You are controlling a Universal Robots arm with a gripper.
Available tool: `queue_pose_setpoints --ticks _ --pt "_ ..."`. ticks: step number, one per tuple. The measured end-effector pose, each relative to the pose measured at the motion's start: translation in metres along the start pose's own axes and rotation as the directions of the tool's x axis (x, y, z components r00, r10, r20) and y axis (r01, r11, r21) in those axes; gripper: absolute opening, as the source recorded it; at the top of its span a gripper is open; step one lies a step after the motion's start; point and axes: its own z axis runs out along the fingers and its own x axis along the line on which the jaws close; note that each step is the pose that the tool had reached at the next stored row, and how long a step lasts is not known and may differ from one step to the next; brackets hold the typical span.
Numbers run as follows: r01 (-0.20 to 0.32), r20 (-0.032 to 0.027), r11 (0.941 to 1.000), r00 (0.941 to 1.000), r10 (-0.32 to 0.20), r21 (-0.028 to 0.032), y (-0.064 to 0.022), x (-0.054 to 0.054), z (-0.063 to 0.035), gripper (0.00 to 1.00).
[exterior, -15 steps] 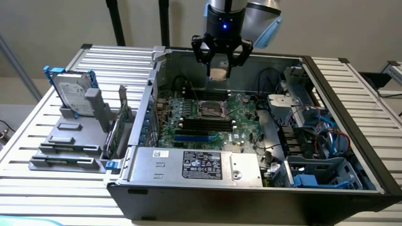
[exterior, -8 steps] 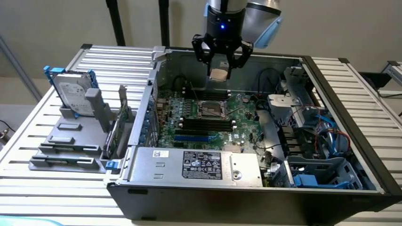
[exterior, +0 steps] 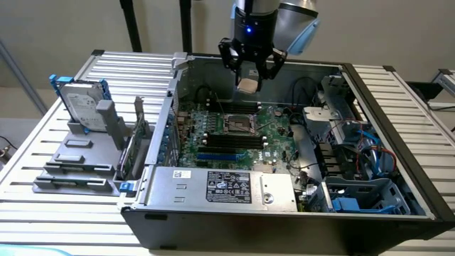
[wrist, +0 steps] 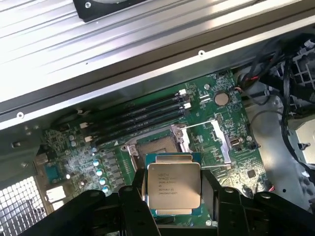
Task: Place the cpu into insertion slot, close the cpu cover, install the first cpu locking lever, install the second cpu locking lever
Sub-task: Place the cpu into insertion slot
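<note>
- Fingers (wrist: 135, 201) of the gripper (exterior: 249, 79) are clamped on two opposite edges of the cpu (wrist: 174, 184), whose silver printed face is turned toward the wrist camera.
- Cpu hangs in the air over the green circuit board (exterior: 274, 133), apart from the insertion slot (exterior: 240, 124).
- Insertion slot lies bare and dark, and the cpu cover (wrist: 222, 145) stands open just beside it.
- Black memory slots (exterior: 235, 141) run along the board near the socket.
- Grey labelled box (exterior: 220, 186) sits at the near edge of the open computer case (exterior: 284, 234).
- Case rests on a slatted metal table (exterior: 416, 106). A hard drive (exterior: 82, 104) stands in a grey holder (exterior: 78, 160) at the exterior view's left.
- Pale plain wall (exterior: 57, 26) behind, with black poles (exterior: 131, 26) in front of it.
</note>
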Motion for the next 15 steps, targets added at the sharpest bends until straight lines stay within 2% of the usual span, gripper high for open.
queue_pose_setpoints --ticks 4,7,11,15 --pt "-0.072 0.0068 0.9974 0.9974 0.072 0.0016 0.0 0.0 0.0003 0.55" --pt "-0.127 0.0121 0.9919 0.9919 0.127 0.0026 0.0 0.0 0.0005 0.55" --pt "-0.198 0.0191 0.9802 0.9801 0.198 0.0033 -0.0001 0.0 0.0007 0.55" --pt "-0.269 0.0262 0.9631 0.9628 0.269 0.0036 -0.0001 0.0 0.0009 0.55"
